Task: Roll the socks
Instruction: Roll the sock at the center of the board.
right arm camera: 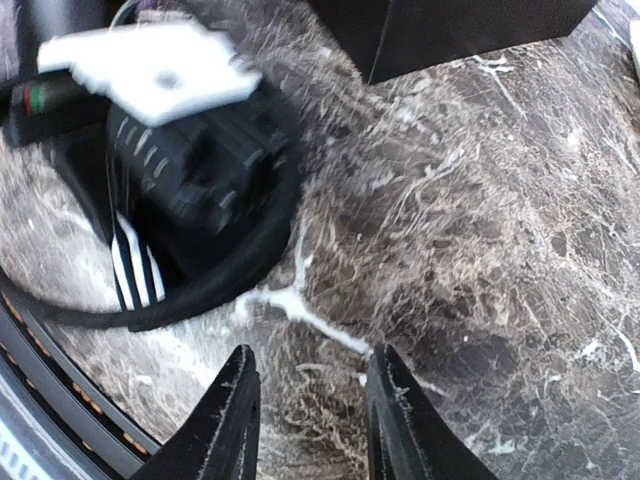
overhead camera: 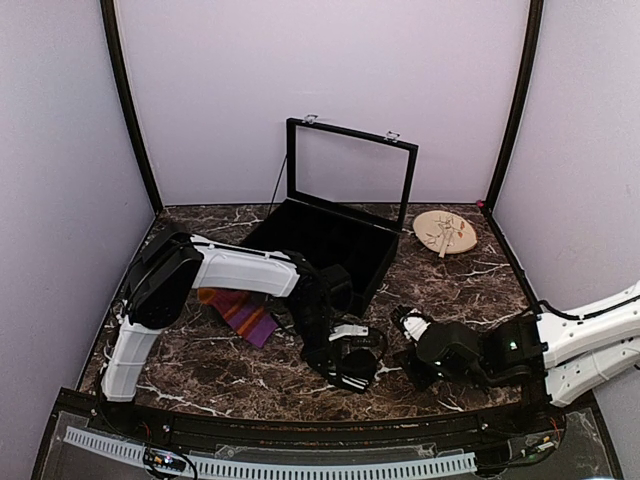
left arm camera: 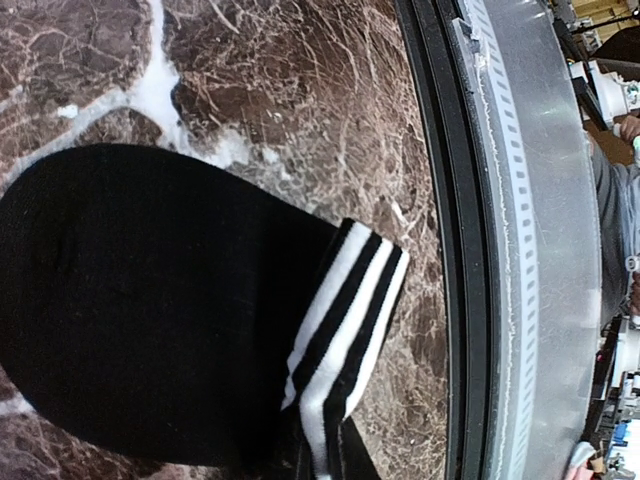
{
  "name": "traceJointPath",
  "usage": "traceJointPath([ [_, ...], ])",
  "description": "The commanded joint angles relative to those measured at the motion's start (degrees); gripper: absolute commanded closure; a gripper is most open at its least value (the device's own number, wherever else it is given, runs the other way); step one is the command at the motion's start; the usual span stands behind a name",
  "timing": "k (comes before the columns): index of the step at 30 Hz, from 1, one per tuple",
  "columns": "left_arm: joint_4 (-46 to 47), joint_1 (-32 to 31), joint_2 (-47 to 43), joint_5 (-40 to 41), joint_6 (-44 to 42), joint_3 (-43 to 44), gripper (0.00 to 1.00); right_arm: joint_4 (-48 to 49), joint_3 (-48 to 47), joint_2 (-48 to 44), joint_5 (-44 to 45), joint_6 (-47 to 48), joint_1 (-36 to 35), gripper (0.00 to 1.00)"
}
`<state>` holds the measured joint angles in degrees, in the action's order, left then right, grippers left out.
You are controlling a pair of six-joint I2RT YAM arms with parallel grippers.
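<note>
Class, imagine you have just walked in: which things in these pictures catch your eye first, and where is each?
The open black case with its raised glass lid stands at the back of the marble table. The purple and orange striped sock lies at left under the left arm; the left gripper is down at the black sock with white stripes near the front edge.

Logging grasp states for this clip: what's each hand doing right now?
Left hand: closed on the black sock.
Right hand: open, empty.
</note>
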<state>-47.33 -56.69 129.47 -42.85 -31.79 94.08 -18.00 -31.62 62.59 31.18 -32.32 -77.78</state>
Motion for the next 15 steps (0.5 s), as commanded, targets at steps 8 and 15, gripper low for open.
traceJointPath([
  [8, -8.2, 0.9, 5.2, -3.4, 0.5, 3.3, 0.95, -3.4, -9.4, 14.7, 9.1, 3.6, -11.7, 0.65],
  [15, -9.5, 1.4, 6.3, -3.8, 0.2, 4.6, 0.95, -1.2, -12.5, 21.2, 5.1, 9.8, -12.5, 0.56],
])
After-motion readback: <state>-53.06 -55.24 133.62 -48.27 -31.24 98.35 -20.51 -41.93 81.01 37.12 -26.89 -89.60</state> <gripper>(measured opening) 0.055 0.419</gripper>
